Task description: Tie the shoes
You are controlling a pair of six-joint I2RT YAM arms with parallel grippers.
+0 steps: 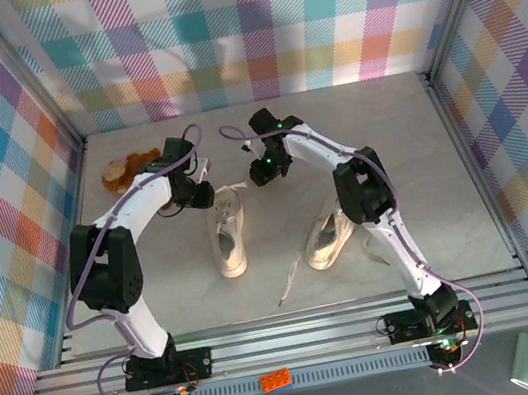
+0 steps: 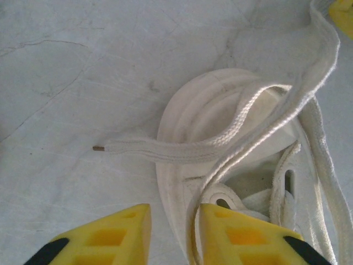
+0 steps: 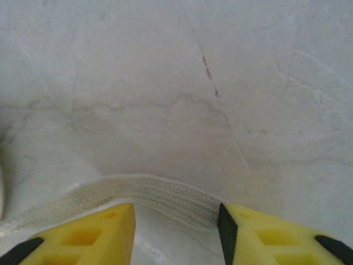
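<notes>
Both shoes lay on the table (image 1: 405,133), near its middle. One shoe (image 1: 229,236) lay left of centre, lengthwise toward the back wall. The other shoe (image 1: 329,238) lay to its right, partly under the right arm, with a lace (image 1: 288,280) trailing toward the near edge. The left gripper (image 1: 206,194) hung just over the far end of the first shoe, and the right gripper (image 1: 259,171) hovered near it, a little to the right over bare table. From the left wrist, the left gripper (image 2: 174,211) had its jaws apart above the shoe (image 2: 193,102). One lace strand (image 2: 276,118) ran down into the gap along the inner face of one finger, with the opposite finger clear of it. A second strand (image 2: 165,150) lay across the shoe's rounded end, its brown tip resting on the table. From the right wrist, the right gripper (image 3: 176,207) also stood apart, with a flat lace (image 3: 160,194) stretched across the gap between its fingers. Whether that lace touched them could not be told. A toy (image 1: 127,167) lay to the left of the left gripper.
</notes>
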